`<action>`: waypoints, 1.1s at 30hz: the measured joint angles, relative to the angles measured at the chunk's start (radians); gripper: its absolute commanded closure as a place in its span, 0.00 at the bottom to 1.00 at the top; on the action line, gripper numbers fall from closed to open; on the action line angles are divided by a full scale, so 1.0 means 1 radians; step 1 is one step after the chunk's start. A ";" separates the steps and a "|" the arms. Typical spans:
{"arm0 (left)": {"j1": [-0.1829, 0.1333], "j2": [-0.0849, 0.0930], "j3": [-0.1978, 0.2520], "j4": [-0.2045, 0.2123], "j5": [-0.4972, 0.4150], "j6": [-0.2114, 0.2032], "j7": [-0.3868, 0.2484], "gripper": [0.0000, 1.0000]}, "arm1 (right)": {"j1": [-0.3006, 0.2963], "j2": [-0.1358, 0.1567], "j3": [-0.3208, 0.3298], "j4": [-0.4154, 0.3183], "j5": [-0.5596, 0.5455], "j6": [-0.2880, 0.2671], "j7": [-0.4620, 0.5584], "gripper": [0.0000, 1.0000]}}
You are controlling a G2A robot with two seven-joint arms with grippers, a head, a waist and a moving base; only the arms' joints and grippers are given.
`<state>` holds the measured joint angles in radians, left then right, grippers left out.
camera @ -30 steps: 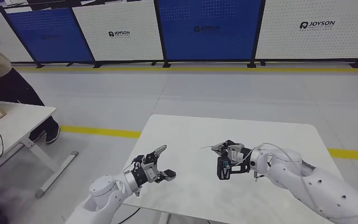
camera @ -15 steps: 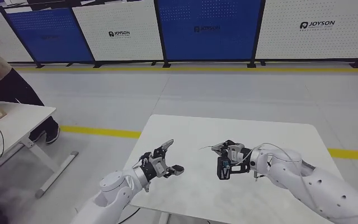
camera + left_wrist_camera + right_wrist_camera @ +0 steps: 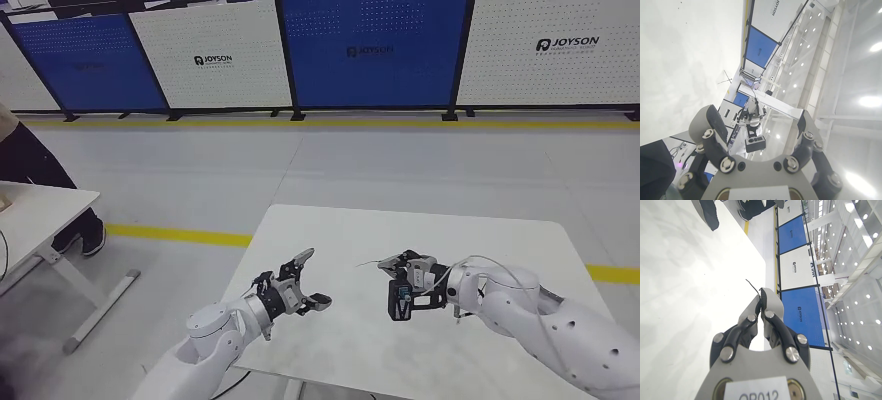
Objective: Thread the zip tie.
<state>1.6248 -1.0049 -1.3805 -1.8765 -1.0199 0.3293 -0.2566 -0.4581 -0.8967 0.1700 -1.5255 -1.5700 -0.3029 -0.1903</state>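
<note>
Logo print on wall panels (image 3: 566, 60), cropped code label (image 3: 758, 391) on right hand (image 3: 760, 298)

The zip tie (image 3: 370, 263) juts from the right claw (image 3: 388, 264) toward the left claw (image 3: 312, 278), both above the table (image 3: 480, 235).

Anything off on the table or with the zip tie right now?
Nothing stands out. Right pincer is shut on the zip tie, a short curved end sticking out; left pincer is open, empty, over the table.
</note>
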 measured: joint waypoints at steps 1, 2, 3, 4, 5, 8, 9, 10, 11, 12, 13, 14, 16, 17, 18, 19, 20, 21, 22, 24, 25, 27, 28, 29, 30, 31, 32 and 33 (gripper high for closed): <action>-0.005 -0.001 0.005 -0.005 0.007 -0.005 0.007 0.00 | 0.000 0.000 0.000 0.000 0.000 0.000 0.000 1.00; -0.012 -0.003 0.013 -0.009 0.016 -0.010 0.022 0.00 | 0.000 0.000 0.000 0.000 0.000 0.000 0.000 1.00; -0.018 -0.005 0.020 -0.011 0.023 -0.017 0.039 0.00 | 0.000 0.000 0.000 0.000 0.000 0.000 0.000 1.00; -0.025 -0.008 0.029 -0.012 0.031 -0.026 0.058 0.00 | 0.000 0.000 0.000 0.000 0.000 0.000 0.000 1.00; -0.035 -0.011 0.046 -0.013 0.042 -0.039 0.083 0.00 | 0.000 0.000 0.000 0.000 0.000 0.000 0.000 1.00; -0.061 -0.020 0.085 -0.003 0.039 -0.039 0.126 0.00 | 0.000 0.000 0.000 0.000 0.000 0.000 0.000 1.00; -0.075 -0.024 0.100 0.006 0.032 -0.034 0.138 0.00 | 0.000 0.000 0.000 0.000 0.000 0.000 0.000 1.00; -0.085 -0.026 0.110 0.014 0.027 -0.029 0.144 0.00 | 0.000 0.000 0.000 0.000 0.000 0.000 0.000 1.00; -0.098 -0.029 0.121 0.026 0.022 -0.025 0.150 0.00 | 0.000 0.000 0.000 0.000 0.000 0.000 0.000 1.00; -0.107 -0.031 0.128 0.036 0.017 -0.021 0.153 0.00 | 0.000 0.000 0.000 0.000 0.000 0.000 0.000 1.00; -0.115 -0.033 0.133 0.047 0.011 -0.015 0.155 0.00 | 0.000 0.000 0.000 0.000 0.000 0.000 0.000 1.00; -0.125 -0.035 0.136 0.062 0.003 -0.012 0.160 0.00 | 0.000 0.000 0.000 0.000 0.000 0.000 0.000 1.00; -0.133 -0.037 0.137 0.076 -0.002 -0.016 0.171 0.00 | 0.000 0.000 0.000 0.000 0.000 0.000 0.000 1.00; -0.134 -0.037 0.137 0.077 -0.002 -0.017 0.172 0.00 | 0.000 0.000 0.000 0.000 0.000 0.000 0.000 1.00; -0.133 -0.037 0.137 0.077 -0.002 -0.017 0.172 0.00 | 0.000 0.000 0.000 0.000 0.000 0.000 0.000 1.00; -0.133 -0.037 0.136 0.077 -0.002 -0.017 0.172 0.00 | 0.000 0.000 0.000 0.000 0.000 0.000 0.000 1.00; -0.133 -0.037 0.136 0.076 -0.002 -0.017 0.172 0.00 | 0.000 0.000 0.000 0.000 0.000 0.000 0.000 1.00; -0.133 -0.037 0.136 0.076 -0.002 -0.017 0.172 0.00 | 0.000 0.000 0.000 0.000 0.000 0.000 0.000 1.00; -0.133 -0.037 0.136 0.076 -0.002 -0.017 0.171 0.00 | 0.000 0.000 0.000 0.000 0.000 0.000 0.000 1.00; -0.133 -0.037 0.136 0.076 -0.002 -0.017 0.171 0.00 | 0.000 0.000 0.000 0.000 0.000 0.000 0.000 1.00; -0.133 -0.037 0.136 0.076 -0.002 -0.017 0.171 0.00 | 0.000 0.000 0.000 0.000 0.000 0.000 0.000 1.00; -0.133 -0.037 0.136 0.076 -0.002 -0.017 0.171 0.00 | 0.000 0.000 0.000 0.000 0.000 0.000 0.000 1.00; -0.133 -0.037 0.136 0.076 -0.002 -0.017 0.171 0.00 | 0.000 0.000 0.000 0.000 0.000 0.000 0.000 1.00; -0.133 -0.037 0.136 0.076 -0.002 -0.017 0.171 0.00 | 0.000 0.000 0.000 0.000 0.000 0.000 0.000 1.00; -0.133 -0.037 0.136 0.076 -0.002 -0.017 0.171 0.00 | 0.000 0.000 0.000 0.000 0.000 0.000 0.000 1.00; -0.133 -0.037 0.136 0.076 -0.002 -0.017 0.171 0.00 | 0.000 0.000 0.000 0.000 0.000 0.000 0.000 1.00; -0.133 -0.037 0.136 0.076 -0.002 -0.017 0.171 0.00 | 0.000 0.000 0.000 0.000 0.000 0.000 0.000 1.00; -0.133 -0.037 0.136 0.076 -0.002 -0.017 0.171 0.00 | 0.000 0.000 0.000 0.000 0.000 0.000 0.000 1.00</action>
<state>1.4918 -1.0419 -1.2441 -1.8003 -1.0215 0.3123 -0.0851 -0.4581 -0.8967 0.1700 -1.5255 -1.5700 -0.3029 -0.1903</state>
